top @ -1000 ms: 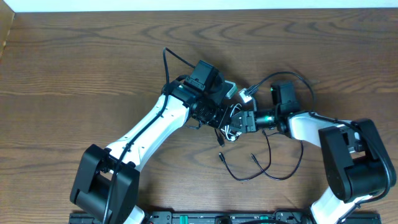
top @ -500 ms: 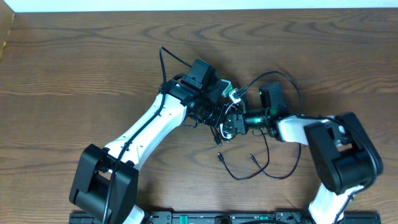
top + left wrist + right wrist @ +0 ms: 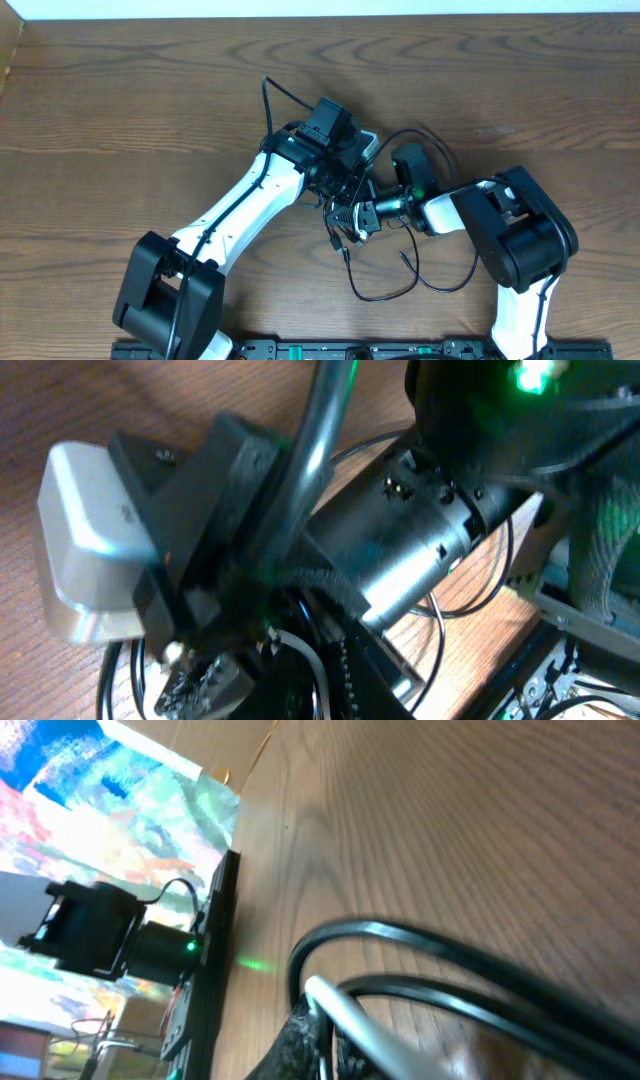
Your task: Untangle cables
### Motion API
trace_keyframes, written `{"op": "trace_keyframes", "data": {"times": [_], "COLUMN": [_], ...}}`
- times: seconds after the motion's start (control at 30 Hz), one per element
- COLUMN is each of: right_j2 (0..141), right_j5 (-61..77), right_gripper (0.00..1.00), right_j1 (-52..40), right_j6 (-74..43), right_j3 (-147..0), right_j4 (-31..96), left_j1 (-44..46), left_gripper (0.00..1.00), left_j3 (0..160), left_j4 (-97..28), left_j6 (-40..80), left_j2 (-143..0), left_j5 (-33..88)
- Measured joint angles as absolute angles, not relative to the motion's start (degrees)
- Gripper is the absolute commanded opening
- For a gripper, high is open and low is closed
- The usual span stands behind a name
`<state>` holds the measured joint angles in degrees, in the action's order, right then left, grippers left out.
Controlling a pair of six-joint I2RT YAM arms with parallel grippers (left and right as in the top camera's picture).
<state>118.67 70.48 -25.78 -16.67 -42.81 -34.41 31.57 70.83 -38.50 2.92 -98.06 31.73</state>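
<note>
The cables lie tangled at mid-table between my two grippers. Thin black cables (image 3: 395,291) loop toward the front, and one strand (image 3: 268,92) curls behind the left wrist. My left gripper (image 3: 345,192) is shut in the knot. In the left wrist view a white cable (image 3: 318,665) runs down between its fingers (image 3: 205,685), with the right arm's black body crowding the view. My right gripper (image 3: 353,216) sits just below it, touching the tangle. In the right wrist view its jaws (image 3: 322,1042) are shut on the white cable (image 3: 362,1020), with black cables (image 3: 450,945) arching over.
Bare wooden table (image 3: 120,120) spreads to the left and back. The arms' base rail (image 3: 350,350) runs along the front edge. The right arm's elbow (image 3: 515,225) is folded close beside the tangle.
The right gripper swung left and toward the front, up against the left gripper, and its jaws closed. The black loop at the front shifted left. The left arm barely moved.
</note>
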Motion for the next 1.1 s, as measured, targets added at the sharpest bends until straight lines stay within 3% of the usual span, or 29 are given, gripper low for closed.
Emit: {"op": "trace_keyframes", "data": {"times": [0.37,0.67,0.9,1.1], "right_j2": [118.67,111.04,91.05,77.52], "right_j5": [75.79,74.04,58.52,45.67], "right_gripper": [0.01,0.01,0.01,0.01], "right_j1": [-20.27,-16.49,-15.14,-15.14], "right_j6": [-19.51,-21.02,-16.29,-12.23], "right_j3": [-42.81,-42.89,-43.16,-43.11], "right_j4": [-30.13,-14.98,9.37,18.33], "left_j1": [31.62,31.59,31.55,31.57], "left_gripper": [0.1,0.1,0.1,0.11], "left_j3": [70.83,70.83,70.83,70.5], "left_j4": [-41.47,-44.36,-44.38,-42.46], "left_j6": [2.9,2.9,2.92,3.14], "left_j2": [-98.06,-98.06,-98.06,-98.06], "left_j5": [27.94,21.43,19.62,19.27]}}
